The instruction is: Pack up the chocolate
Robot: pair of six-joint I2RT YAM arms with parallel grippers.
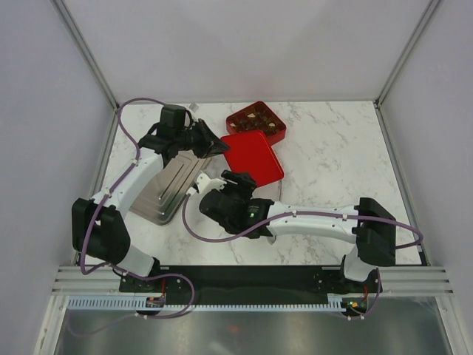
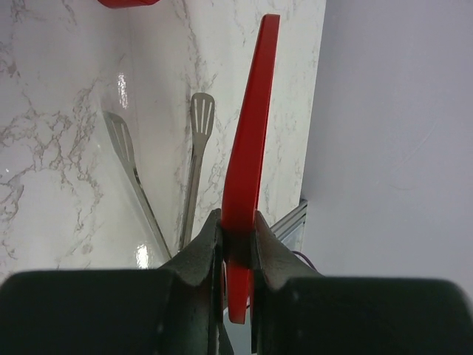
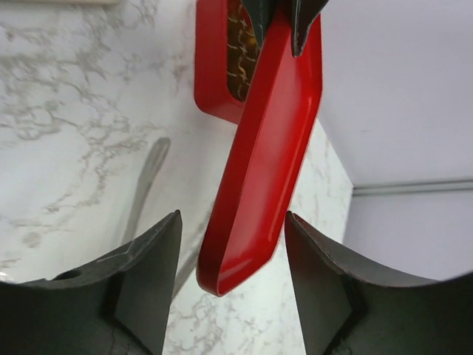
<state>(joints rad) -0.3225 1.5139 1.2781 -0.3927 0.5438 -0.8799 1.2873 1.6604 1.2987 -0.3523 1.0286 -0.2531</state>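
Bright even light, glare on marble table (image 2: 122,85), soft shadows

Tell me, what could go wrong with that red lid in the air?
The left claw pinches the lid only by one thin edge, while the right claw stands open around the far end, so it could swing or slip out. If it drops, it may hit the tongs below or knock the box of chocolate.

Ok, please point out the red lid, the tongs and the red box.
red lid (image 2: 251,140): left wrist view, on its thin edge, seen side-on.
tongs (image 2: 202,116): left wrist view, on one slotted tip.
red box (image 3: 211,66): right wrist view, on its outer side wall.
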